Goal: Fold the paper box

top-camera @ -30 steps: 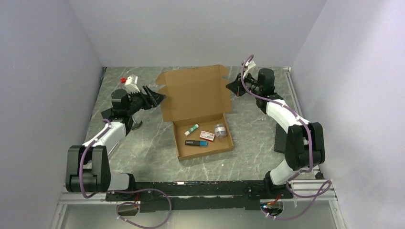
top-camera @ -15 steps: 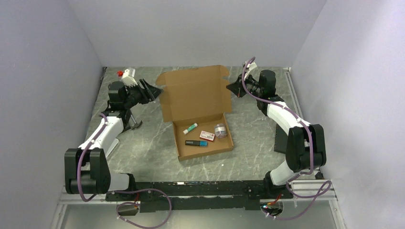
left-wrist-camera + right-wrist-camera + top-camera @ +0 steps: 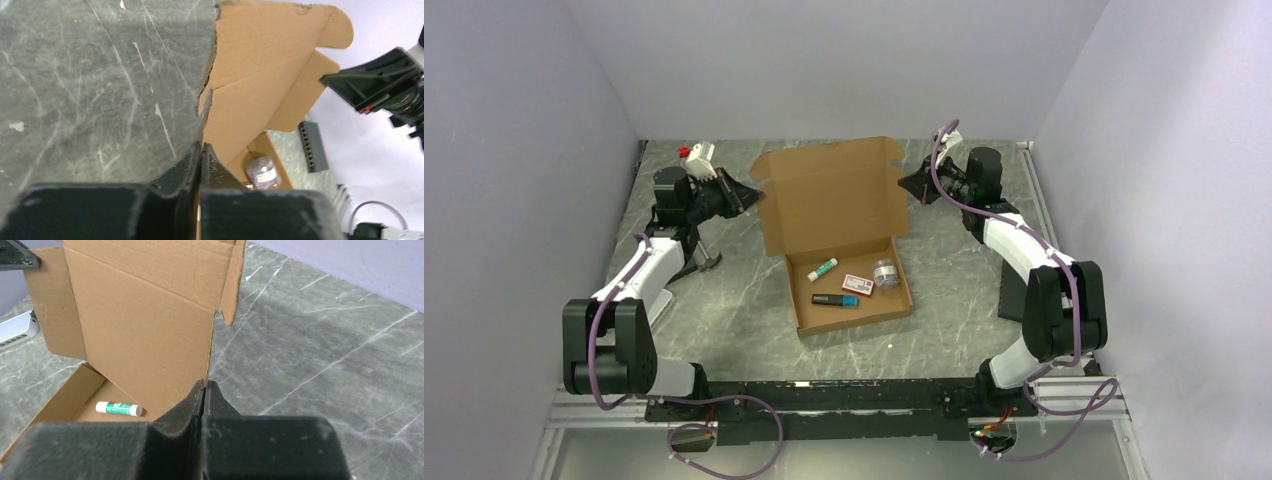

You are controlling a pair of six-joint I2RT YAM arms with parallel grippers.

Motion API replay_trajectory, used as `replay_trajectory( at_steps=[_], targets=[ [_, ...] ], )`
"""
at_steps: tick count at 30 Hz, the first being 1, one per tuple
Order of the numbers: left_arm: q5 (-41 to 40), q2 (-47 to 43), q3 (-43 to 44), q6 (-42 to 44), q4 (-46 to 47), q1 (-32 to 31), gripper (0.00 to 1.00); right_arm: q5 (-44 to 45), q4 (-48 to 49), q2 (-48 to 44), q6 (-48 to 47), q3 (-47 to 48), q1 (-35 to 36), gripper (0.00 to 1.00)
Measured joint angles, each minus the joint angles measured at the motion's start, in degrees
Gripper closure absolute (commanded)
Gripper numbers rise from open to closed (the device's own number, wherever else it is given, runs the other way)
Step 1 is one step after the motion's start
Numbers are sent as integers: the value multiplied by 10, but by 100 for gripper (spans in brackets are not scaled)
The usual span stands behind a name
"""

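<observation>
The paper box (image 3: 839,225) lies open in the middle of the bench (image 3: 724,300), between the two claws. Its lid (image 3: 829,195) stands tilted up and its shallow tray (image 3: 902,300) reaches out on the near side of both claws.

The left claw (image 3: 749,197) is pressed onto the lid's left side. In the left wrist view its fingers (image 3: 201,150) meet with a thin cardboard edge (image 3: 205,107) running down between the tips, so it pinches that edge. The torn-looking corrugated rim rises straight ahead of the tips. Bare bench (image 3: 100,75) spreads wide to the outer side of this claw. On its inner side are the lid panel, its rounded corner flap (image 3: 335,30) and a jar (image 3: 262,170) in the tray.

The right claw (image 3: 911,183) holds the opposite side. In the right wrist view its fingers (image 3: 205,387) close on the lid's right edge just below a small side flap (image 3: 231,282). Bare bench (image 3: 325,340) lies to the outer side of this claw. On its inner side, past the lid face (image 3: 140,315), a glue stick (image 3: 119,408) lies on the tray floor.

From above, the tray also holds a small red and white card (image 3: 856,283) and a dark pen-like piece (image 3: 836,299). Bare bench runs between the tray's front edge and the arm bases, and the lid's top edge appears to reach the foot of the back wall (image 3: 824,70).
</observation>
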Motion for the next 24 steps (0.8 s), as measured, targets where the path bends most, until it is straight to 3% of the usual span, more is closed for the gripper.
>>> replay_trajectory(
  at_steps=[5,10,15,24],
  targets=[
    [-2,-7,0,17,-6,-8,100,1,-1,-5,5,-2,0,100],
    [-78,-56,0,64,-31,-70,100,29,-6,-29,15,-16,0,100],
    [-153,-92,-5,100,-17,-124,100,119,-1,-50,14,-17,23,100],
    [-217,-6,52,161,7,-138,100,252,29,-8,8,19,70,100]
  ],
)
